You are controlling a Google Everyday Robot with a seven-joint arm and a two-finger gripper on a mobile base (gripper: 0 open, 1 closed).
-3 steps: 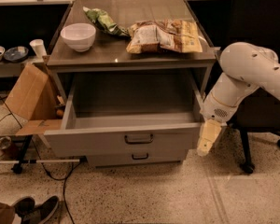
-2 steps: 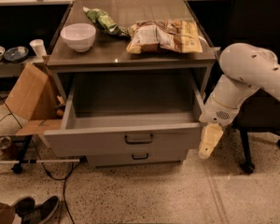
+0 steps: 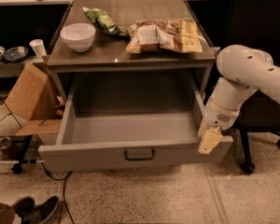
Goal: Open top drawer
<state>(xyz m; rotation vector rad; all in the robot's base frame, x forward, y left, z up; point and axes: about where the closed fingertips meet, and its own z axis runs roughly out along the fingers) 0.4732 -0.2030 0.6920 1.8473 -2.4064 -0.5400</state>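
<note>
The top drawer is a wide grey metal drawer with a small black loop handle at the centre of its front. It stands pulled far out of the grey cabinet, and its inside is bare. My gripper, cream-coloured at the end of the white arm, hangs at the drawer's right front corner, to the right of the handle and apart from it. The lower drawer is hidden behind the open drawer's front.
On the cabinet top are a white bowl, a green bag and snack bags. A cardboard box and cables lie to the left. A black office chair stands to the right. Shoes lie at the lower left.
The top drawer has slid further out toward the camera, and its front now covers the lower drawer. My gripper has dropped slightly and stays at the drawer's right front corner.
</note>
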